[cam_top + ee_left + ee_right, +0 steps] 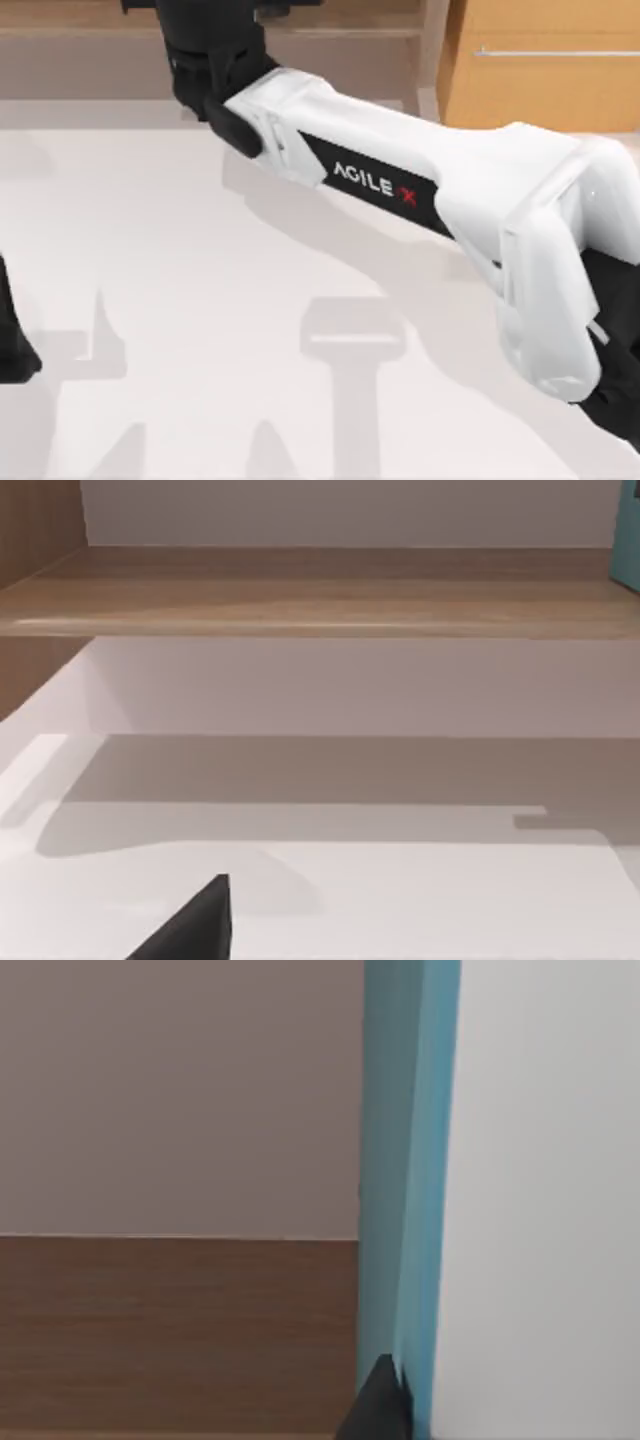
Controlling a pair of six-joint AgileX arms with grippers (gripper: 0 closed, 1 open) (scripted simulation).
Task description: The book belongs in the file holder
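The teal-blue book (400, 1160) stands upright in the right wrist view, its white page edges (540, 1200) beside the cover. One dark fingertip (380, 1410) of my right gripper lies against that cover. From above, my right arm reaches across the table to the far left-middle, where its dark gripper (205, 60) hangs over the back edge, with the book hidden under it. A sliver of the book (630, 540) is high at the edge of the left wrist view. My left arm (12, 350) is parked at the table's left edge. The file holder is out of view.
The white table (200, 300) carries only arm shadows. A wooden ledge (320, 590) runs along the back wall. A wooden cabinet with a metal handle (540, 60) stands at the back right.
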